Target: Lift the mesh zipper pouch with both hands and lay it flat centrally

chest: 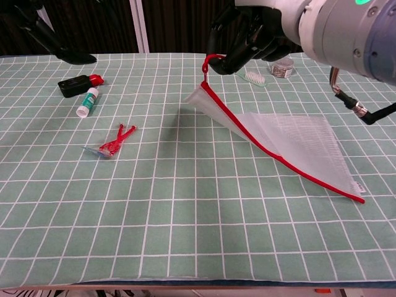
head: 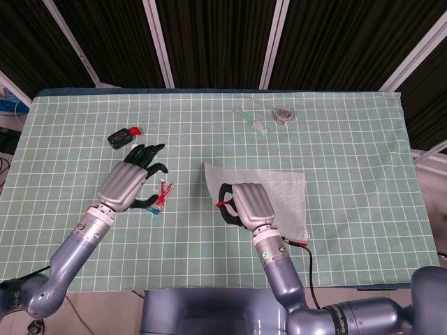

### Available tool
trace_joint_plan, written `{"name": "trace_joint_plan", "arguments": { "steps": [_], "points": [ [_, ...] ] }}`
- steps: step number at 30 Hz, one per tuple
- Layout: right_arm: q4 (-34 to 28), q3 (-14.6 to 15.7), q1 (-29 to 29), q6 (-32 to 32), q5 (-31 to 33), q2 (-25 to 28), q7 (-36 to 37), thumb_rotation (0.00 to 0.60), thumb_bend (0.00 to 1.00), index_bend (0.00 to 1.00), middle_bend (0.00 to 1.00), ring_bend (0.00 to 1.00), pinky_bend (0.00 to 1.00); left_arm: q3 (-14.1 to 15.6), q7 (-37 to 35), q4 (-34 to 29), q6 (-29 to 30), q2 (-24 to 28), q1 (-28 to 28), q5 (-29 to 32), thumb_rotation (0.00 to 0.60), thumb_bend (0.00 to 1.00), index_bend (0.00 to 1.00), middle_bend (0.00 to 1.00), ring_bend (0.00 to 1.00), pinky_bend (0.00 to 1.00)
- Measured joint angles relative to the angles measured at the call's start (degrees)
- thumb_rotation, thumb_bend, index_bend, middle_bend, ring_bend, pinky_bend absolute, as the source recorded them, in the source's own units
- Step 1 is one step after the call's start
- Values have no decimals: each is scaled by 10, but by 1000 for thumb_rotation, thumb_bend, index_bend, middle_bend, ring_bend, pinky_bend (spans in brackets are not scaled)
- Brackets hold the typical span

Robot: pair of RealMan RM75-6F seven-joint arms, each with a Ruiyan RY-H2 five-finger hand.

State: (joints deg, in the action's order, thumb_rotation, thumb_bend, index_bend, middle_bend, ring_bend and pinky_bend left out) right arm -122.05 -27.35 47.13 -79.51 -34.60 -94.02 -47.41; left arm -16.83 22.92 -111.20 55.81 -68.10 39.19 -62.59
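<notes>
My right hand (head: 244,204) pinches the mesh zipper pouch (chest: 291,139) by one raised corner; my empty, spread left hand (head: 129,183) should grasp the far corner.

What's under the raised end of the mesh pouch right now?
Under the lifted corner of the mesh pouch, held by the right hand, only bare green grid cloth shows. The low right end lies on the cloth, hiding anything beneath.

Sheer white mesh pouch (chest: 291,139) — red zipper edge; matt green checked tablecloth (chest: 185,210).
</notes>
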Motion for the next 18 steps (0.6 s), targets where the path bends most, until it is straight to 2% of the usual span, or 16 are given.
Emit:
{"name": "trace_joint_plan", "arguments": {
  "steps": [18],
  "points": [
    [-6, 16, 25, -21, 16, 15, 24, 600, 712, 678, 1000, 1000, 1000, -1, 34, 35, -3, -111, 96, 80, 600, 274, 428, 0, 0, 0]
  ]
}}
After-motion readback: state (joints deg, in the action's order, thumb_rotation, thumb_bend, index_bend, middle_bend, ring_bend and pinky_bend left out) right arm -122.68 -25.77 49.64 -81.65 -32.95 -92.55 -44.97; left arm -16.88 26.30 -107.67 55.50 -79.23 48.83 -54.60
